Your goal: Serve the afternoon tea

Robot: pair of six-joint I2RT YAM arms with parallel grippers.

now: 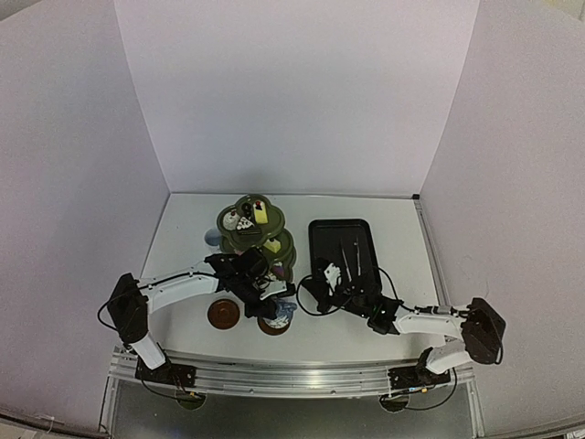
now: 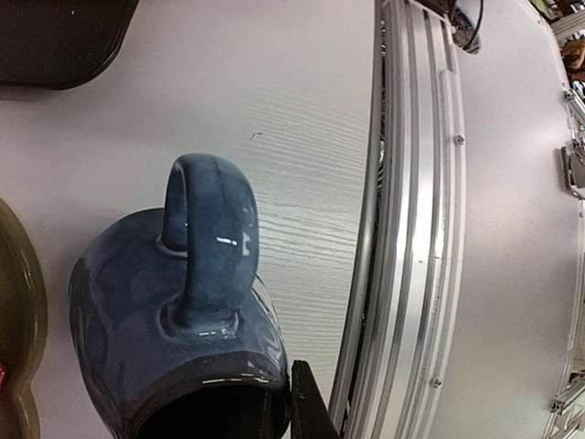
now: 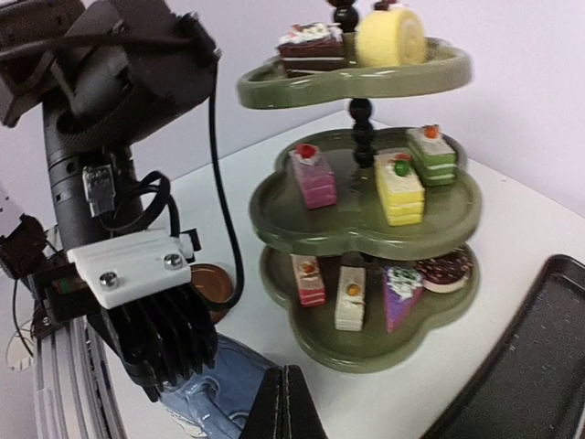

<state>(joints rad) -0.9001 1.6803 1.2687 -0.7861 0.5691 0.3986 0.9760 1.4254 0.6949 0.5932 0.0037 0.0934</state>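
1. The left gripper [image 1: 271, 300] is clamped on the rim of the blue cup [image 2: 183, 311].
2. The cup hangs over a brown coaster [image 1: 271, 327]; I cannot tell whether they touch.
3. A second coaster [image 1: 223, 314] lies just to its left.
4. The three-tier stand [image 3: 366, 219], loaded with cakes [image 3: 400, 187], stands just behind the cup.
5. The right gripper [image 3: 285, 407] has its fingers pressed together, empty, at the black tray [image 1: 320, 233].

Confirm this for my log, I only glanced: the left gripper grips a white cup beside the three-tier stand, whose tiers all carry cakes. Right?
Not quite. The left wrist view shows the cup is blue, not white. Otherwise yes: the left gripper grips it beside the three-tier stand, whose tiers all carry cakes.
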